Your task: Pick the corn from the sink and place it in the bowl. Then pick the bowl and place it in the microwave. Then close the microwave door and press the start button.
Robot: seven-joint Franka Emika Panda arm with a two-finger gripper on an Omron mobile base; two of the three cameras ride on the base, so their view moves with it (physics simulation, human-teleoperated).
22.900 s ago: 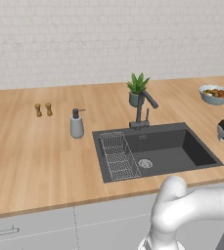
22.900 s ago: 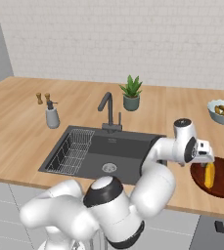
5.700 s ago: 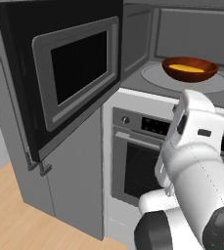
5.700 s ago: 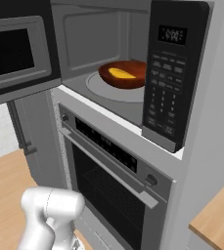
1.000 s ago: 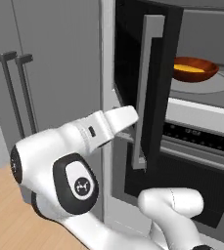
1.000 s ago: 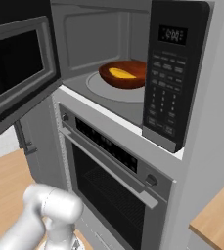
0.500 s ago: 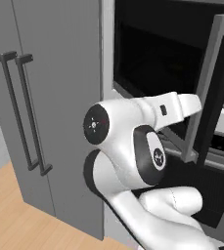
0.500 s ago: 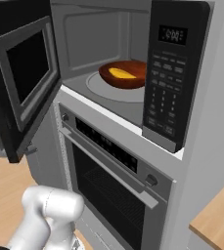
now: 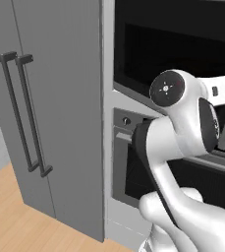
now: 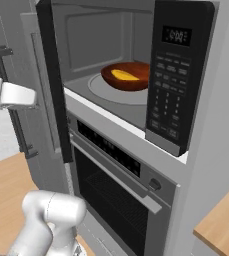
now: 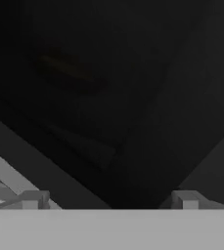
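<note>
The reddish-brown bowl (image 10: 134,79) sits on the pale turntable (image 10: 103,89) inside the microwave (image 10: 86,35), with the yellow corn (image 10: 124,75) lying in it. The microwave door (image 10: 50,80) stands roughly half shut, seen nearly edge-on in the right base view, and its black glass (image 9: 182,47) spreads behind my arm in the left base view. My white hand (image 10: 12,95) presses against the door's outer face. In the hand view my gripper (image 11: 108,200) is open, its fingertips (image 11: 33,199) wide apart right at the dark glass, holding nothing. The sink is out of view.
The black control panel (image 10: 172,85) with display and buttons stands right of the cavity. The oven (image 10: 117,185) with its glass door sits below. A tall grey cabinet (image 9: 60,98) with double handles (image 9: 23,113) stands to the left. A wooden counter corner (image 10: 221,220) lies at lower right.
The microwave door has swung further toward the cavity, from wide open to about half shut. My arm has followed, pushing on its outer face.
</note>
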